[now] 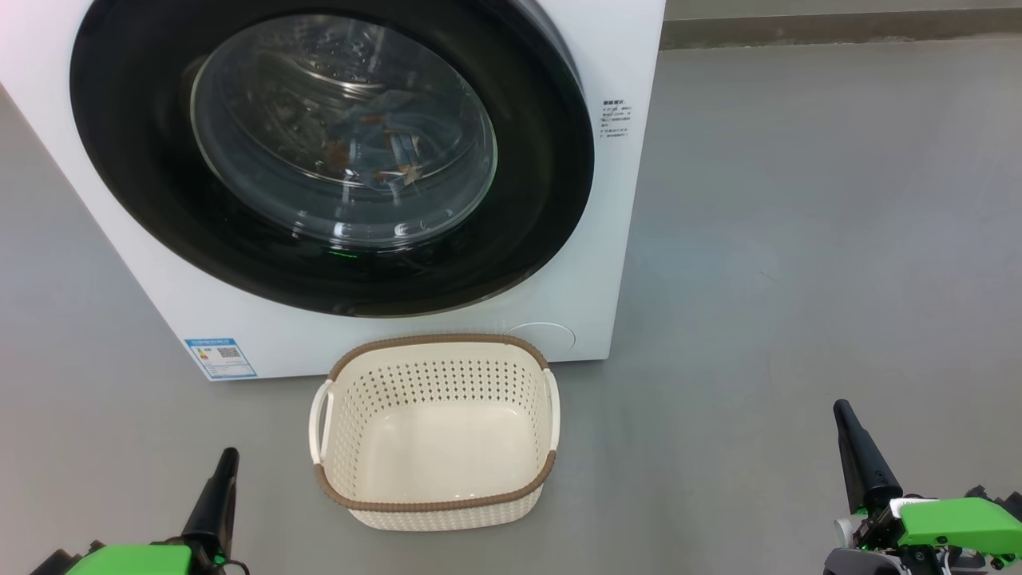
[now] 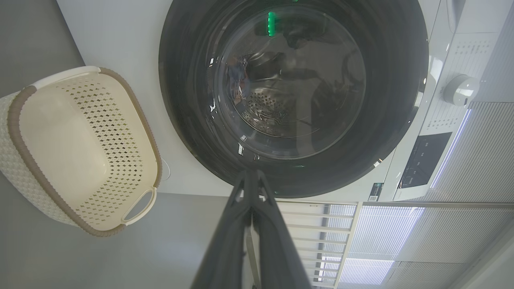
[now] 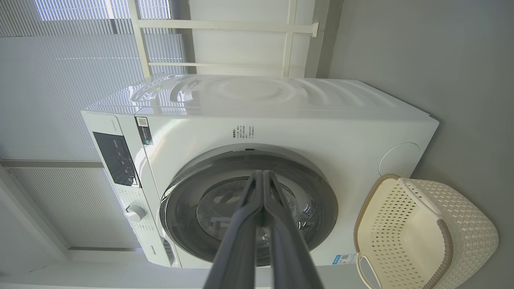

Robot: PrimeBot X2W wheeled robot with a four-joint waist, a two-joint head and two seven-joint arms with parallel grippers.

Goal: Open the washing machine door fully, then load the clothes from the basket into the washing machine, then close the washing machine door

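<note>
Room: I'm looking down on a smooth grey floor; the right wrist view shows pale slatted blinds behind the machine.
Machine: the big white boxy front-loading washing machine stands on that floor, directly ahead of me.
Door: the large round washing machine door, with its glossy black rim and bulging clear glass centre, sits flush against the front, so I judge it closed.
Clothes: soft blue garments with orange-brown print lie inside the steel drum, seen through the glass.
Basket: the small cream perforated plastic basket with a brown woven-look rim sits on the floor just in front of the machine, with nothing in it.
Left gripper: low at my left, its fingers pressed together, holding nothing.
Right gripper: low at my right, its fingers also pressed together, and empty.
Progress: by my reading, all three steps look done.
Handling, door: rigid and hinged, and the glossy rim is likely slippery. I'd hook its outer edge, though I can't make out a handle recess.
Handling, clothes: light, limp and easily snagged, so I'd pinch a bunched fold.
Handling, basket: light, stiff plastic, best lifted by a side handle.
</note>
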